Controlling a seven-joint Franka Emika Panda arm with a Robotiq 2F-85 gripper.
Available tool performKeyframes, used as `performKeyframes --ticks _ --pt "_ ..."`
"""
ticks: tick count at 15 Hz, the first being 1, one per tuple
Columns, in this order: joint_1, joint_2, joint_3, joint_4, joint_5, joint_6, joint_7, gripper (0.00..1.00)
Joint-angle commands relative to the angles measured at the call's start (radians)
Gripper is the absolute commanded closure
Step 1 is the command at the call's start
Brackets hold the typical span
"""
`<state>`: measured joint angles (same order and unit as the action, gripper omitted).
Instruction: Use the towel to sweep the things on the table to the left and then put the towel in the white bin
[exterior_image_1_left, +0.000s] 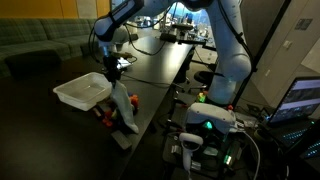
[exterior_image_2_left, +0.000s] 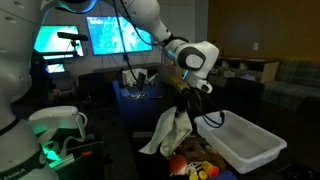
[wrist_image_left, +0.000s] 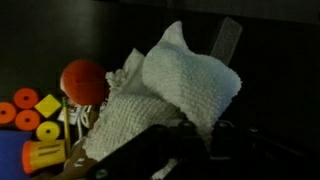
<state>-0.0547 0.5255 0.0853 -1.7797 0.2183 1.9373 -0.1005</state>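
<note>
The pale towel (exterior_image_1_left: 123, 106) hangs bunched from my gripper (exterior_image_1_left: 118, 79), which is shut on its top edge above the near end of the black table (exterior_image_1_left: 152, 70). In an exterior view the towel (exterior_image_2_left: 168, 135) dangles below the gripper (exterior_image_2_left: 184, 101), its lower end beside the small toys (exterior_image_2_left: 192, 168). The white bin (exterior_image_1_left: 82, 92) sits right beside the hanging cloth, also seen as the white bin (exterior_image_2_left: 247, 146). The wrist view shows the towel (wrist_image_left: 172, 82) pinched in the gripper (wrist_image_left: 204, 130), with a red ball (wrist_image_left: 83, 80) and orange and yellow pieces (wrist_image_left: 38, 112) at the left.
Red and orange toys (exterior_image_1_left: 105, 116) lie at the table's near corner by the bin. A small orange piece (exterior_image_1_left: 136, 100) lies among them on the tabletop. Cables and gear (exterior_image_1_left: 178, 36) clutter the far end. Monitors (exterior_image_2_left: 95, 35) glow behind the arm.
</note>
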Motion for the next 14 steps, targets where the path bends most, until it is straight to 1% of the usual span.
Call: performKeyframes --ticks 1,3,6,7,11,14 --pt "-0.074 -0.189 -0.041 -0.154 0.029 0.008 -0.108 0.86" --pt "-0.109 -0.235 -0.087 -0.169 0.016 0.004 -0.117 0.86" --pt "-0.126 -0.253 -0.168 -0.172 -0.038 0.078 -0.042 0.87" --pt "-0.132 -0.245 -0.192 -0.167 -0.060 0.114 -0.022 0.85" --pt "-0.145 -0.162 -0.269 -0.125 -0.157 0.266 0.092 0.86" --pt "-0.126 -0.069 -0.317 -0.102 -0.259 0.398 0.228 0.86"
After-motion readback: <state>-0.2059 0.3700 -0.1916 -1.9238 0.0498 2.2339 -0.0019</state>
